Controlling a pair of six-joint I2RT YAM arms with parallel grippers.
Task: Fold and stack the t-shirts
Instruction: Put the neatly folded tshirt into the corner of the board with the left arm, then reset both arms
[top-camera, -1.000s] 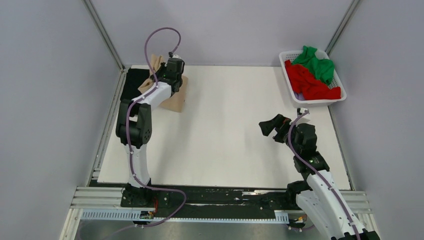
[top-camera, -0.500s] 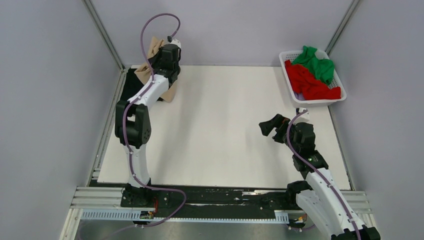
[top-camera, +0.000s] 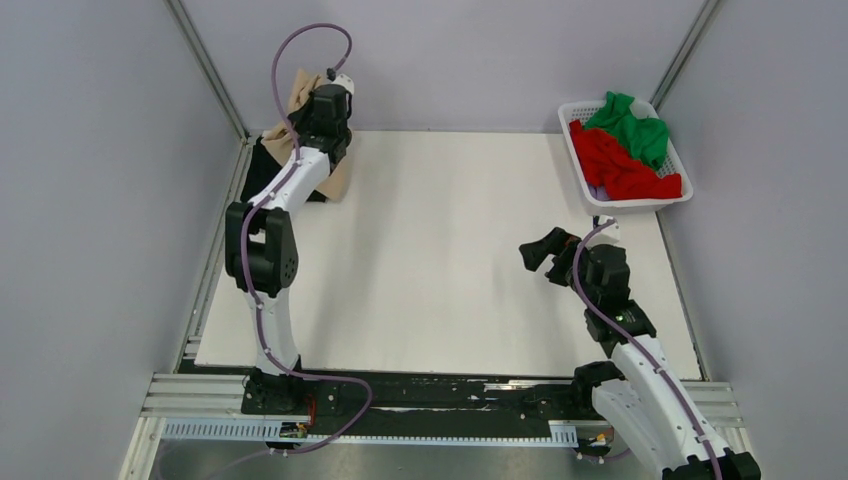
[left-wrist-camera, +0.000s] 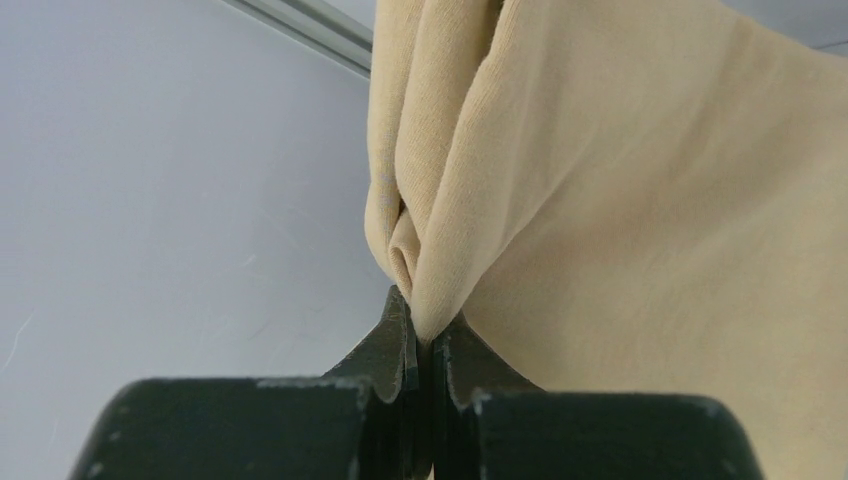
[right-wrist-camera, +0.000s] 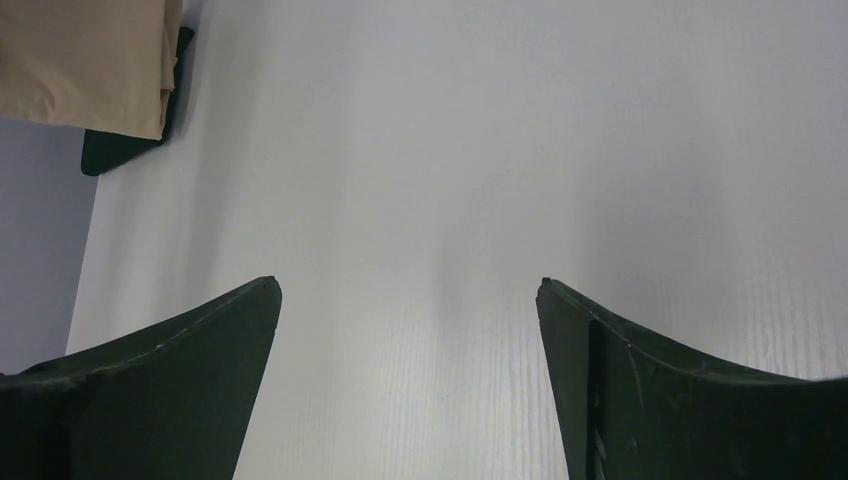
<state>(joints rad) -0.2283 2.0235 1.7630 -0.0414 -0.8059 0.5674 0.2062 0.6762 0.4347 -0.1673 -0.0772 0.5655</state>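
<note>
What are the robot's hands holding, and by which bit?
The left gripper pinches the beige shirt by a bunched fold of cloth. The right gripper is open and holds nothing.

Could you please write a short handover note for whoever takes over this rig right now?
Left gripper: shut on the beige t-shirt, lifted at the table's far left corner, above the black t-shirt lying there.
Right gripper: open, empty, over bare table.
Red t-shirt and green t-shirt: crumpled in the white basket, far right.
Done: black apparently placed.
Left: set beige down on it, then fold and stack red and green.
</note>
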